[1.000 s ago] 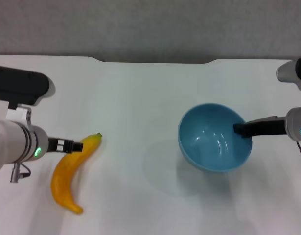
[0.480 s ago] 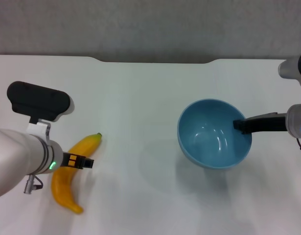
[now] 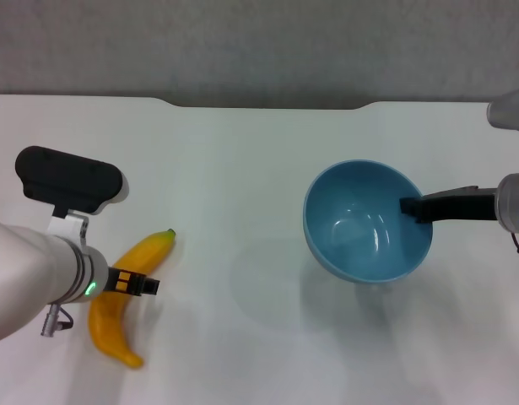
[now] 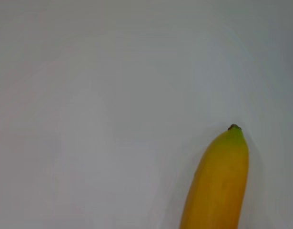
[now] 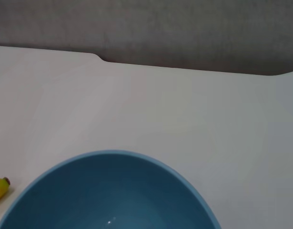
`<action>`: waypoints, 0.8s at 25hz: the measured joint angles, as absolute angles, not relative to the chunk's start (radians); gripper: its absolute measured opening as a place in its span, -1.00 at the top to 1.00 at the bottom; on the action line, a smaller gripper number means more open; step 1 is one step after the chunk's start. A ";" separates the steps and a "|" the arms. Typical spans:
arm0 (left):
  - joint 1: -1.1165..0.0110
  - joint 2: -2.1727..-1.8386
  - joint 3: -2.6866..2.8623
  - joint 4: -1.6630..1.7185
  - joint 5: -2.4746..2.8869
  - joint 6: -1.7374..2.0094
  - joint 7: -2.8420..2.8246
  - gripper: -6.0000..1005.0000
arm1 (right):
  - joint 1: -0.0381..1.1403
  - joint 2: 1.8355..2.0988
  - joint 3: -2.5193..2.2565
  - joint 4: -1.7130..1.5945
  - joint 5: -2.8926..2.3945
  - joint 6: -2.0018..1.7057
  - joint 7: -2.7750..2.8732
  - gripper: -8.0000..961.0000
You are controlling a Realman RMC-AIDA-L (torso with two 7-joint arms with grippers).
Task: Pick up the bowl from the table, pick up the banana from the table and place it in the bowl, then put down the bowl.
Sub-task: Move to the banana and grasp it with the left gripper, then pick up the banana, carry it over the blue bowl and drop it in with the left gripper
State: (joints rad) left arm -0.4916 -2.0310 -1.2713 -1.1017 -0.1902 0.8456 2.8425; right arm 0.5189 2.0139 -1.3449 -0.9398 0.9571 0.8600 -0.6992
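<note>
A: Bowl (image 3: 368, 221) is clamped at its rim by the right gripper (image 3: 408, 207), lifted off the table (image 3: 242, 169)?

B: Yep. Left gripper (image 3: 148, 285) is parked over the banana (image 3: 124, 295) lying on the table; whether its fingers are open or closed can't be made out.

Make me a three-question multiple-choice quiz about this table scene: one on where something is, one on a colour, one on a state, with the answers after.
1. Where is the banana?
A. Inside the bowl
B. On the table, on the robot's left
C. On the table's far edge

2. What colour is the bowl?
A. Light blue
B. Red
C. Green

3. What is in the bowl?
A. The banana
B. A spoon
C. Nothing

Answers:
1 B: it lies on the white table under the left gripper.
2 A: its sides are glossy light blue.
3 C: its inside shows bare, with the right gripper at its rim.
</note>
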 joint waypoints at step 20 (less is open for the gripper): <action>-0.520 -2.028 -1.332 -1.022 -0.216 0.839 2.840 -0.02 | 0.496 2.017 -1.347 -0.951 0.958 0.847 -0.703 0.92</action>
State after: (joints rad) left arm -0.5203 -2.0285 -1.3321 -1.0218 -0.2158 0.8394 2.8405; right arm 0.4963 2.0171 -1.3474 -0.9513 0.9576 0.8466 -0.7026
